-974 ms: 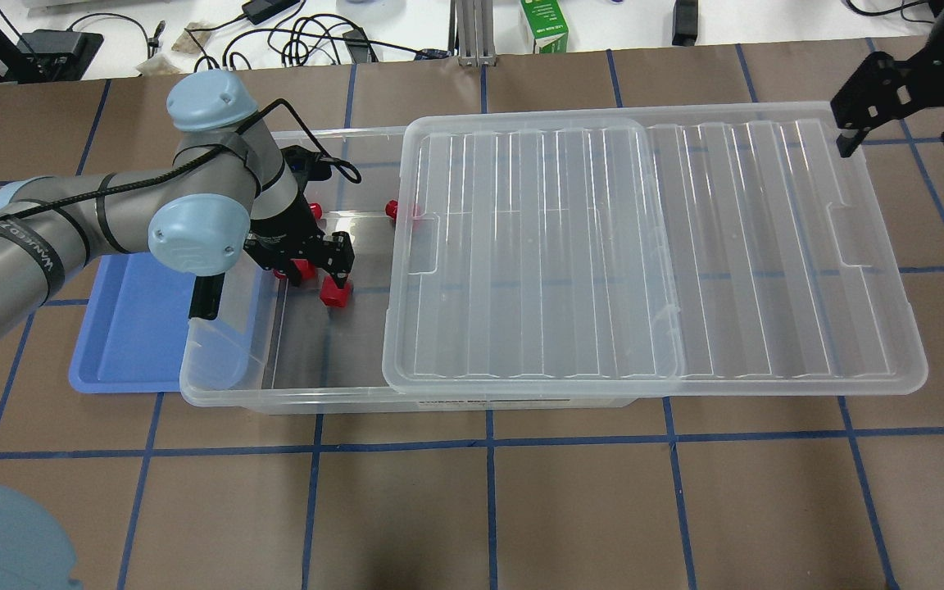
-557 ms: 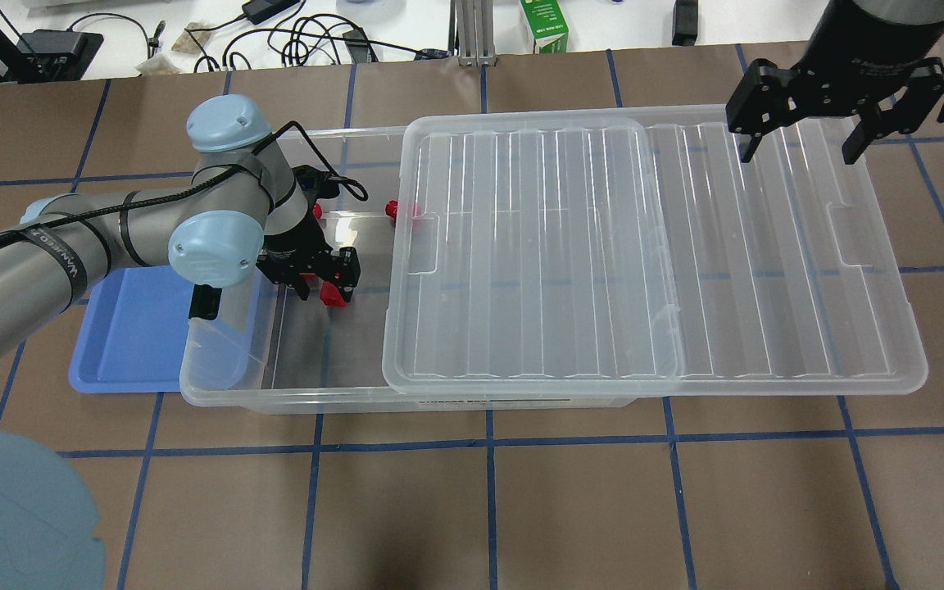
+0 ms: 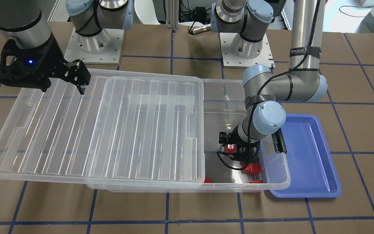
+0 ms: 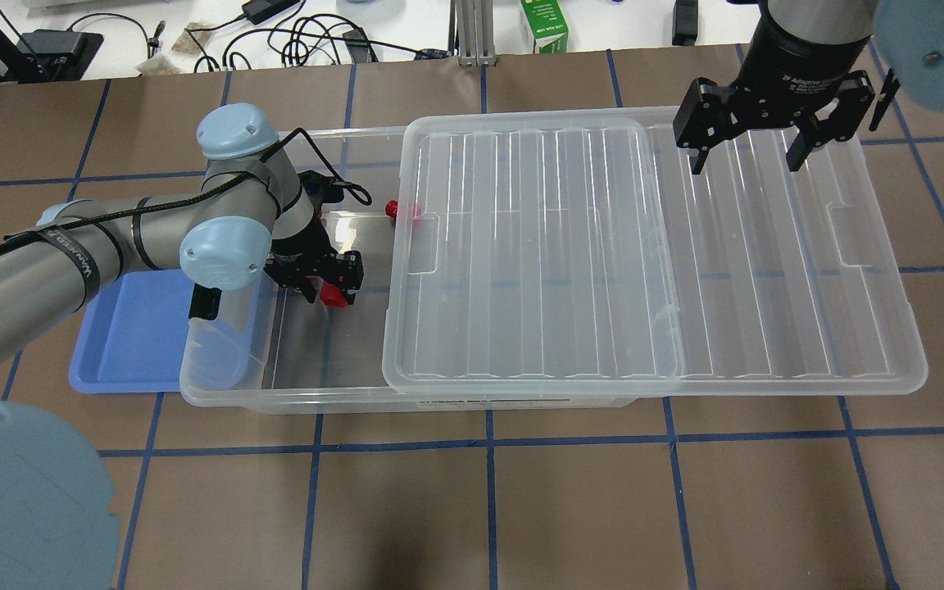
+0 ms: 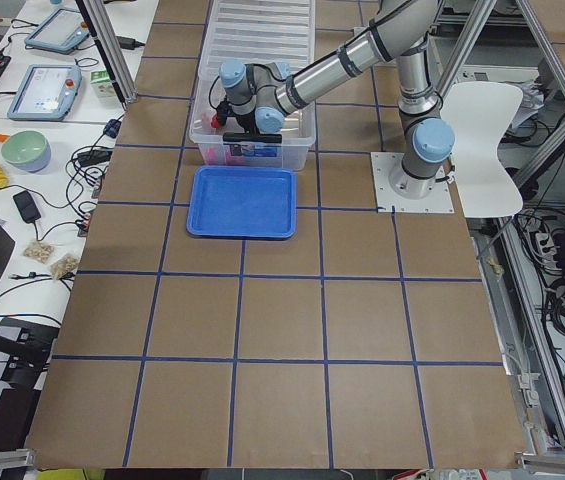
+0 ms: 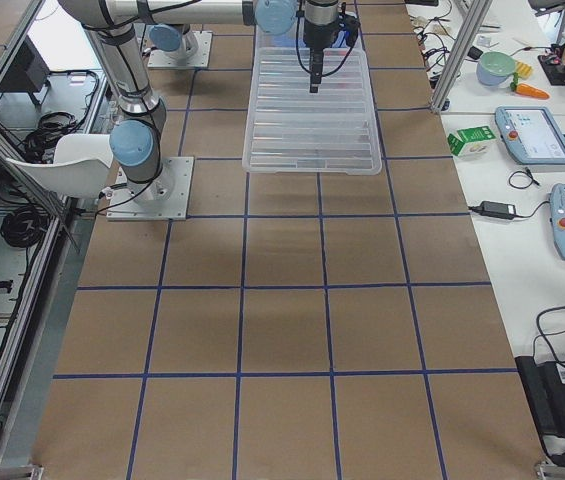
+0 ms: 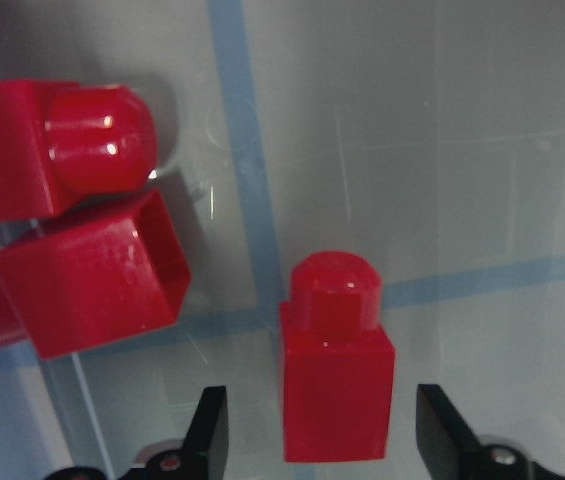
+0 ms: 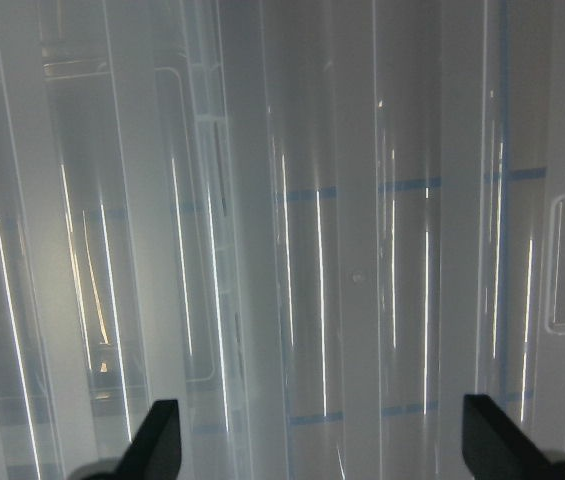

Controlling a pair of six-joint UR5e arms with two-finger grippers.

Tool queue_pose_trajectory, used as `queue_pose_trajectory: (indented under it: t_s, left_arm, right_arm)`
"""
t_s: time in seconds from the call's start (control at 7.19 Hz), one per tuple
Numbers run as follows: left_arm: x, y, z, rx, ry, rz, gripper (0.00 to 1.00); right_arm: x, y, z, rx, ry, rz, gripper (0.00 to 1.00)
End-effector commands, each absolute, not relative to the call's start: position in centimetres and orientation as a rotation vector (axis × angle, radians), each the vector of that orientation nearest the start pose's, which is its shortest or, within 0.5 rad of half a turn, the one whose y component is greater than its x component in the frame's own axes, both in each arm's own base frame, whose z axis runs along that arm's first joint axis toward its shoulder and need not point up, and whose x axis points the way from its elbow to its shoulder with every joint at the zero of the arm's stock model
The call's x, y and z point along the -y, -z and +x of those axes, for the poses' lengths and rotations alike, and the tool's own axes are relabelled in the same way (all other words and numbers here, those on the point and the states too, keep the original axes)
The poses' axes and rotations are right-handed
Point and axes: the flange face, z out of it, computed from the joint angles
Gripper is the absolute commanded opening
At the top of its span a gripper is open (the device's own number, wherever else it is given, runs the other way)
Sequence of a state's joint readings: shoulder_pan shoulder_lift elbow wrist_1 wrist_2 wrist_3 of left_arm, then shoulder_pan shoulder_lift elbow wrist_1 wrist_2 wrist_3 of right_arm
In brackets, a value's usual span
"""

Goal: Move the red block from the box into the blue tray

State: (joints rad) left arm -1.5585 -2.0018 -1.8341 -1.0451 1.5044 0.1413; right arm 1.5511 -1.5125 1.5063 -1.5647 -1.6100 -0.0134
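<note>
The clear box (image 4: 218, 385) lies across the table with its ribbed lid (image 4: 644, 246) slid to the right, so its left end is uncovered. My left gripper (image 4: 329, 285) is down inside that open end. In the left wrist view it (image 7: 324, 440) is open, with one red block (image 7: 337, 380) standing between the fingers, which do not touch it. Two more red blocks (image 7: 72, 230) lie close by. My right gripper (image 4: 746, 152) is open and empty above the lid's far right part. The blue tray (image 4: 132, 336) sits empty at the box's left end.
Other red blocks lie at the box's far wall (image 4: 394, 209). The box's end wall and black latch bar (image 4: 203, 301) stand between the left gripper and the tray. Cables and a green carton (image 4: 544, 24) lie beyond the table's far edge.
The right arm has swung in from the right edge to above the lid. The left gripper has moved down and now straddles the red block, still open.
</note>
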Motion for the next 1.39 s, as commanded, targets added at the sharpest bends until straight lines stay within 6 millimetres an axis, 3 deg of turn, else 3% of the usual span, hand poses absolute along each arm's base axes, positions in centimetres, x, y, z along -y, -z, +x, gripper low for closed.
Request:
queue_pose_trajectory:
  t_s: [0.0, 0.14, 0.42, 0.56, 0.97, 1.25]
  left_arm:
    - [56.5, -18.4, -13.3, -3.208, -0.245, 0.188, 0.00]
    - [56.6, -18.6, -13.6, -3.209, -0.241, 0.195, 0.00]
    - [56.9, -22.4, -13.9, -3.201, -0.193, 0.188, 0.00]
    - [57.4, -25.2, -13.9, -3.201, -0.198, 0.183, 0.00]
    - [59.0, -37.6, -12.5, -3.190, -0.251, 0.150, 0.00]
    - [59.1, -42.5, -8.2, -3.167, -0.236, 0.066, 0.00]
  right_arm:
    - [52.2, -49.3, 12.0, -3.176, 0.024, -0.090, 1.00]
    - [52.3, -49.5, 12.1, -3.145, 0.033, -0.092, 1.00]
    - [52.3, -49.5, 12.3, -3.109, 0.034, -0.089, 1.00]
    - [52.4, -49.5, 12.3, -3.111, 0.038, -0.077, 1.00]
    - [52.3, -49.7, 12.2, -3.111, 0.048, -0.082, 1.00]
    - [52.2, -49.8, 12.1, -3.120, 0.047, -0.084, 1.00]
